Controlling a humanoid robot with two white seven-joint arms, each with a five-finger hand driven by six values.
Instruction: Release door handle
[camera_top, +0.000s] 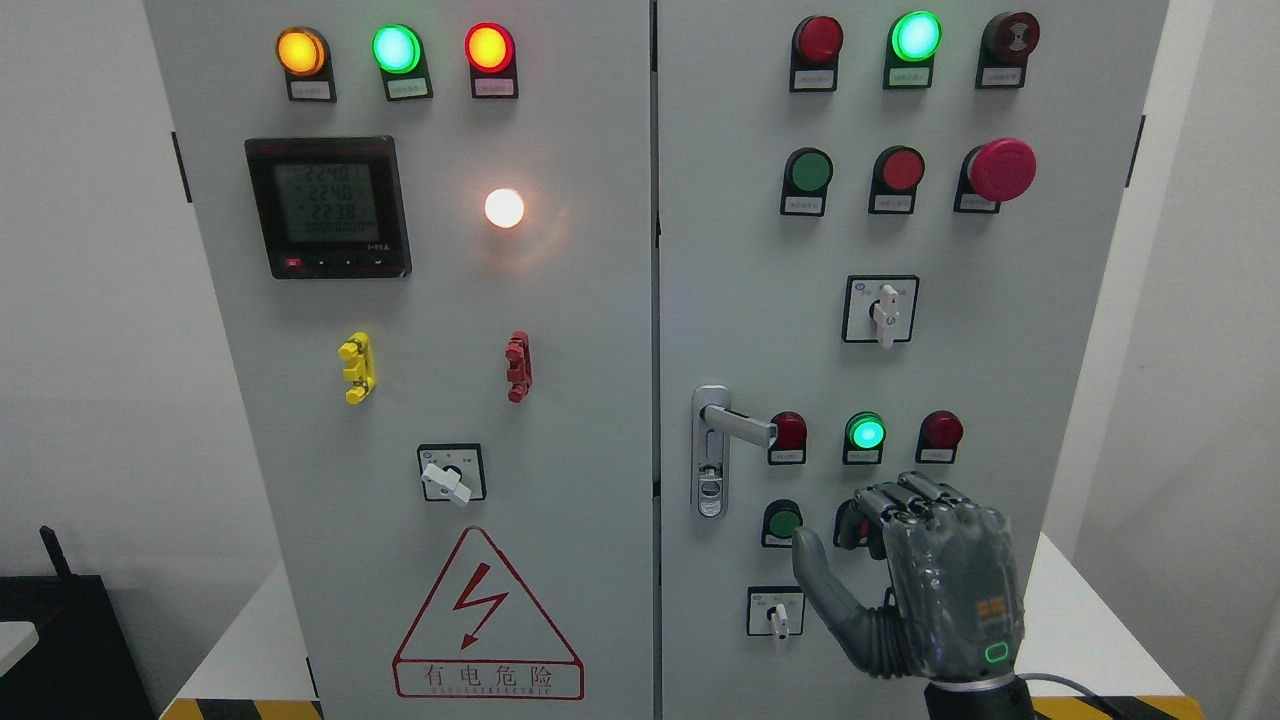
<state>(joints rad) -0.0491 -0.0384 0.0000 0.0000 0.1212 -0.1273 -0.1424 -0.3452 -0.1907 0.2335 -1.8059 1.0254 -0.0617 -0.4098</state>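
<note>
- While the right hand (915, 575) hangs below and right of the door handle (738, 424), it's clear of it, fingers curled loosely, thumb out, gripping nothing.
- Handle: silver lever, horizontal, left edge of right cabinet door (1000, 350).
- Green lamp (865, 434) lit just above the knuckles.

Table (1085, 610): white top, seen only at the lower left and lower right of the head view, either side of the cabinet.
Front edge (225, 708): striped yellow and black, showing at the bottom left and again at the bottom right.
On it: a tall grey electrical cabinet (560, 420) with two doors stands upright directly on the white top, covering most of its middle.
</note>
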